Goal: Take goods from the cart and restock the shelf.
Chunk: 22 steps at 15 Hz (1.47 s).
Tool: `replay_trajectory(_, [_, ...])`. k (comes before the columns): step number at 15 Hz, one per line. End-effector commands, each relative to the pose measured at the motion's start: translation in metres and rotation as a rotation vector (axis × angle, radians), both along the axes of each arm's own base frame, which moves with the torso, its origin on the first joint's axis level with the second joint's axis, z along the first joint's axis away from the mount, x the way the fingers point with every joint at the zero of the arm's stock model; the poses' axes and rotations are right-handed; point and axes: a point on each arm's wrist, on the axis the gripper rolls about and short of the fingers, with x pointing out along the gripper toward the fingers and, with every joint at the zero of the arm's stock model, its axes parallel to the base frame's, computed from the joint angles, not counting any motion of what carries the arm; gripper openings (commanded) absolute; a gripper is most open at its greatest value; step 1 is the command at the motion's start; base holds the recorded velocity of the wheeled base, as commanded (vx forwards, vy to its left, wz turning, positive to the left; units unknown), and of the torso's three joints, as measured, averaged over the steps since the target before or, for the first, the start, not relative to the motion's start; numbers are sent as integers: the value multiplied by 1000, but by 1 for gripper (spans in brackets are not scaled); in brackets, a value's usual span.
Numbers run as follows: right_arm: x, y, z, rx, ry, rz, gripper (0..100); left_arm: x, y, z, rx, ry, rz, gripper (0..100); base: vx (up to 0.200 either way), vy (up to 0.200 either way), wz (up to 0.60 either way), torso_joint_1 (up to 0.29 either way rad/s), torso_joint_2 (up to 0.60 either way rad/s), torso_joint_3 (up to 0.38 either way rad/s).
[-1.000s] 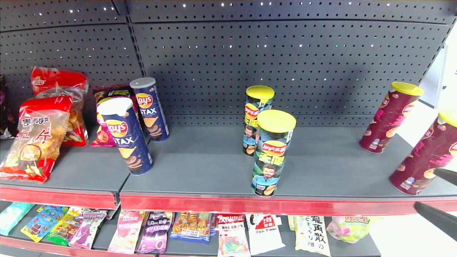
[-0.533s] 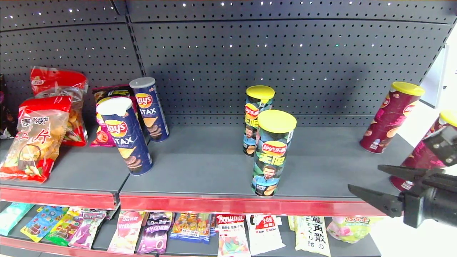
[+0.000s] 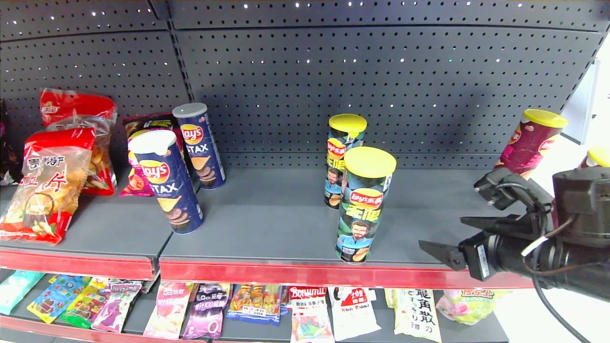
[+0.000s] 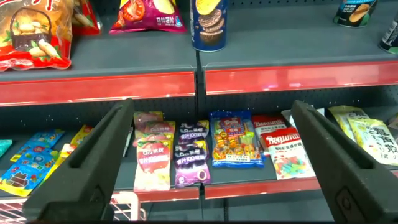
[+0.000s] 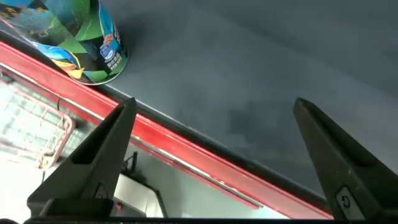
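Your left claw: fingers spread wide, nothing in it. It hangs low, facing the lower shelf and its row of sachets.

Your right claw: also wide open and empty. It sits at the red front edge of the shelf, to the right of the front green can and clear of it. On its wrist view the tips straddle bare grey deck. The green can stands off to one side at the lip, and the wire cart is below the lip. No goods are in either claw.

On the shelf:
- The front green can is upright, near the front edge.
- The second green can is just behind it.
- To the left, a blue can stands mid-deck, with another blue can behind it nearer the back.
- The far left has snack bags, one in front and more stacked behind.
- To the right, a maroon can stands near the back, its base hidden by your right arm.
- A yellow lid pokes over the arm beside it. It's on a second maroon can.

The pegboard closes off the back.
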Motion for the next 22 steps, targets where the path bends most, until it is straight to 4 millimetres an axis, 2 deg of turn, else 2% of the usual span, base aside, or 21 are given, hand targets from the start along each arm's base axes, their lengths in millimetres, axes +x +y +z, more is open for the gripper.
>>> replay_trajectory(1, [13,10,-10,-19,44,15,100,0,0,0,-1,1,0,100,0,0,0,0,0,0])
replay_trajectory(6, [20,27,-19,-42,77,61,100,0,0,0,-2,1,0,100,0,0,0,0,0,0])
replay_trajectory(9, [31,33,-19,-43,72,54,100,0,0,0,-4,1,0,100,0,0,0,0,0,0])
replay_trajectory(12, [33,39,-21,-45,79,71,100,0,0,0,-4,1,0,100,0,0,0,0,0,0])
replay_trajectory(22, [45,47,-28,-52,99,70,100,0,0,0,-5,2,-1,100,0,0,0,0,0,0])
